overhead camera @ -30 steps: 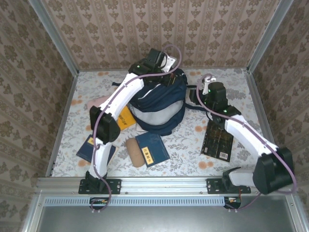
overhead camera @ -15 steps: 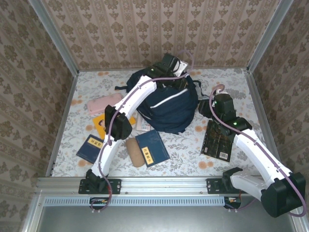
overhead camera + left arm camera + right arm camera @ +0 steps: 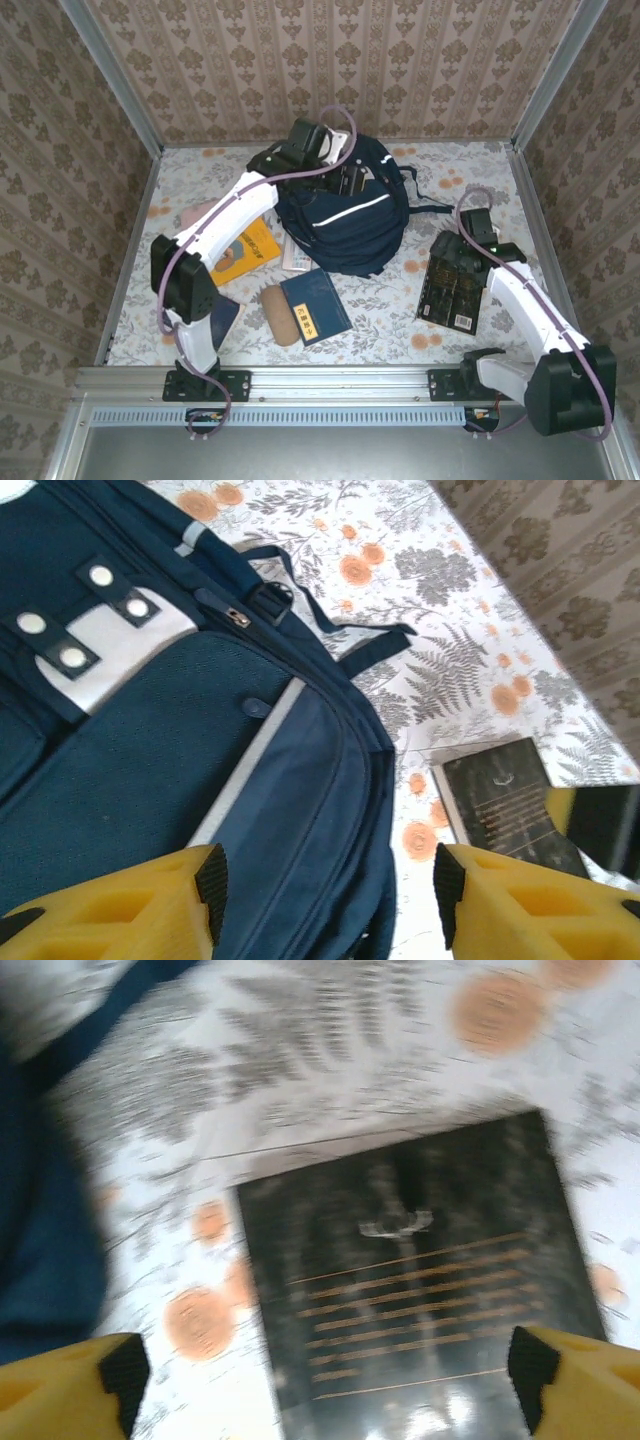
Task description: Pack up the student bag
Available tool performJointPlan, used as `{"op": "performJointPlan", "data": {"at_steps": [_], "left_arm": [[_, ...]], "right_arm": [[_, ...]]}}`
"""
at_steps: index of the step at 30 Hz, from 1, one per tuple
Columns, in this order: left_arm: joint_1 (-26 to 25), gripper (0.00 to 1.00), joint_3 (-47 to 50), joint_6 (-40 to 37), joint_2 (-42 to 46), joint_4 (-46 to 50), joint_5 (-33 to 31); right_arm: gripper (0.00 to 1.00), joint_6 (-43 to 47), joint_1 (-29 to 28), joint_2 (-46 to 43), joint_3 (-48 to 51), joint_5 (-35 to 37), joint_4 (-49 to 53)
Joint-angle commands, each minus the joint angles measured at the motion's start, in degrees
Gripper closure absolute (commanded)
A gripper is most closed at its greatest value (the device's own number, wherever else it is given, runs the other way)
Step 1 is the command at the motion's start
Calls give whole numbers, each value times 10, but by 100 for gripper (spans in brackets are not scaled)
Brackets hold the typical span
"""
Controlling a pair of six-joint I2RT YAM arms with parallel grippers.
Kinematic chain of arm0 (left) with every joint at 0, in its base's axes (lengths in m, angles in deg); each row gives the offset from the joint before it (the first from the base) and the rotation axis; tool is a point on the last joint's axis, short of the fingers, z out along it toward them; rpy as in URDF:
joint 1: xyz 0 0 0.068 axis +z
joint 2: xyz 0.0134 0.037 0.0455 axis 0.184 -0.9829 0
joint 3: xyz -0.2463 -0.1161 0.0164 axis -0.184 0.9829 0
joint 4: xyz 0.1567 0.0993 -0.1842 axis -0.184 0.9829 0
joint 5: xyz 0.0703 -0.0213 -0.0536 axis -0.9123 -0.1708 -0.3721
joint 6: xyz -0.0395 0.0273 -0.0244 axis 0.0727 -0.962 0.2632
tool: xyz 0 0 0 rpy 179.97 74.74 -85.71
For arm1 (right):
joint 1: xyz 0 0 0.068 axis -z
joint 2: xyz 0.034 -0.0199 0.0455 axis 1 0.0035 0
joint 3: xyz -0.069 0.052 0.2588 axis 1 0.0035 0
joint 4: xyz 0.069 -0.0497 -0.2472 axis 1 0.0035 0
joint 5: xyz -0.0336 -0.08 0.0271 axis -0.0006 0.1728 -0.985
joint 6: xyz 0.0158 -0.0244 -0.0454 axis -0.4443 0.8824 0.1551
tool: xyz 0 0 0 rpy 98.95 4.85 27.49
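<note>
The student bag point(image 3: 345, 215), navy with a thin white stripe and grey buckle patches, lies on its back at the table's far middle. My left gripper point(image 3: 349, 181) hovers over its upper part. In the left wrist view the bag point(image 3: 150, 780) lies under the left gripper point(image 3: 330, 895), which is open with nothing between its yellow fingers point(image 3: 150, 905). My right gripper point(image 3: 463, 250) is over the top end of a black book point(image 3: 455, 288), to the right of the bag. In the blurred right wrist view the right gripper point(image 3: 327, 1370) is wide open above the black book point(image 3: 420, 1300).
An orange book point(image 3: 245, 248), a blue book point(image 3: 315, 307), a tan pencil case point(image 3: 282, 315) and a pink case point(image 3: 198, 214) lie to the left of and in front of the bag. Another blue book point(image 3: 227, 315) lies beside the left arm. Papered walls close in three sides.
My left gripper has opened and let go of the bag, which now lies flat, front side up. The right gripper has opened wider and drawn back over the black book.
</note>
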Motion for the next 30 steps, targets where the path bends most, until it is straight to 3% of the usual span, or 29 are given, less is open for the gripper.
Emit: {"op": "performJointPlan", "data": {"at_steps": [1,5,8,13,21,30], "left_arm": [[-26,38,69,53,-4,-43,48],[-61,35,40,92,-63,-54,106],[-92,33,-10,112,-128,-60,150],[-122,33,-120,140,-240,-27,209],[-130,28,-285,218,-403,29,276],[-135,26,-303,257,-443,36,270]], "right_arm": [[0,-68,76,8,52,24,-3],[0,-74,177,28,119,-58,-92],[0,-60,213,47,149,-143,-155],[1,-54,214,43,176,-237,-203],[3,-55,214,-8,220,-294,-228],[4,-66,205,-58,241,-353,-248]]}}
